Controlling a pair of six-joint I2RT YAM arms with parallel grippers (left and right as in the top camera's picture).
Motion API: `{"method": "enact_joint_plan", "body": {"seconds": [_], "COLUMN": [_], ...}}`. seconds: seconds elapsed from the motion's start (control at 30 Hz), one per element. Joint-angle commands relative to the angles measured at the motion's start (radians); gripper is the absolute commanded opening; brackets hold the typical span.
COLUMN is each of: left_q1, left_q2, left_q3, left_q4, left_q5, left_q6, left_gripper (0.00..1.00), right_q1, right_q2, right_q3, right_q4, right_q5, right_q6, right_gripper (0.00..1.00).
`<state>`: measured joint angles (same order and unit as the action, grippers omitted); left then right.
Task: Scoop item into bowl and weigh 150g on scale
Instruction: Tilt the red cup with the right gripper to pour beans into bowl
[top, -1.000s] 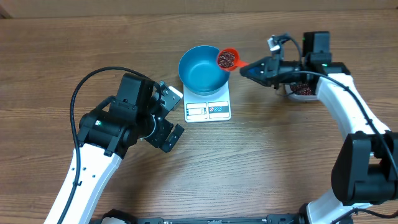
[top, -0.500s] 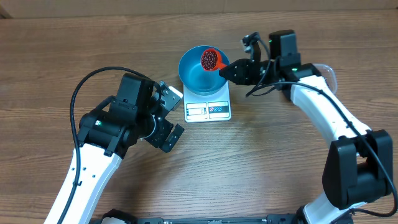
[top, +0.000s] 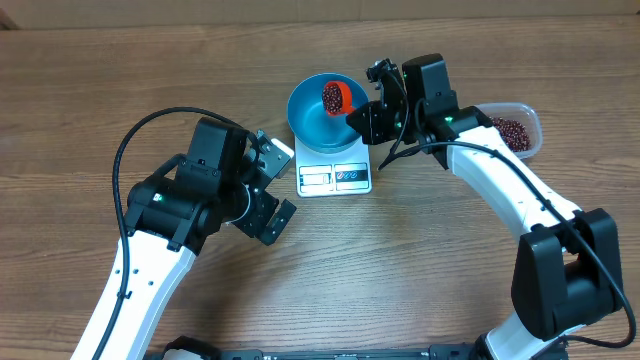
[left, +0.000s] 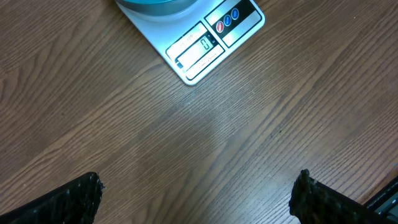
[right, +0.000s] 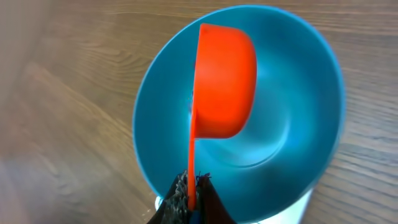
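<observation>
The blue bowl (top: 312, 122) stands on the white scale (top: 335, 177). My right gripper (top: 358, 118) is shut on the thin handle of an orange scoop (top: 338, 96), which is turned on its side above the bowl. Dark red-brown beans, the item (top: 330, 98), show in the scoop's mouth. In the right wrist view I see the scoop's back (right: 227, 81) over the bowl's inside (right: 298, 124), and my right gripper (right: 194, 186) pinches the handle. My left gripper (top: 280, 186) hovers open left of the scale, with bare table between its fingertips (left: 90, 190) and the scale's display (left: 205, 46) ahead.
A clear plastic tub (top: 530, 118) holding more beans (top: 510, 130) sits at the right, behind my right arm. The left arm's black cable loops over the table at the left. A sliver of the bowl's base (left: 152, 5) shows at the top of the left wrist view.
My right arm has swung left, carrying the loaded scoop from beside the bowl's rim to over its middle, and has rolled it sideways. The left arm has stayed still.
</observation>
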<state>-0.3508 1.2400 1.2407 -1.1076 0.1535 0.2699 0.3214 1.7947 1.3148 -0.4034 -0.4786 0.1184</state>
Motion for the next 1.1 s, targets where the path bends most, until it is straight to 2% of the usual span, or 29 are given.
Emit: {"method": "enact_joint_plan", "body": {"seconds": [0.0,0.6,1.07], "left_q1": [0.004,0.004,0.004], "left_q2": [0.002,0.002,0.002], "left_q3": [0.024,0.024,0.024], "left_q4": [0.001,0.001,0.001], "left_q5": [0.001,0.001,0.001], "left_q6": [0.022,0.022,0.022], "left_gripper": [1.0,1.0,1.0], "right_q1": [0.0,0.0,0.0], "right_q2": [0.003,0.003,0.003], "right_q3": [0.02,0.02,0.02], "right_q4": [0.015,0.013,0.005], "right_q5": [0.082,0.124,0.145], "right_q6": [-0.02,-0.154,-0.187], "right_gripper": [0.04,0.04,0.04]}}
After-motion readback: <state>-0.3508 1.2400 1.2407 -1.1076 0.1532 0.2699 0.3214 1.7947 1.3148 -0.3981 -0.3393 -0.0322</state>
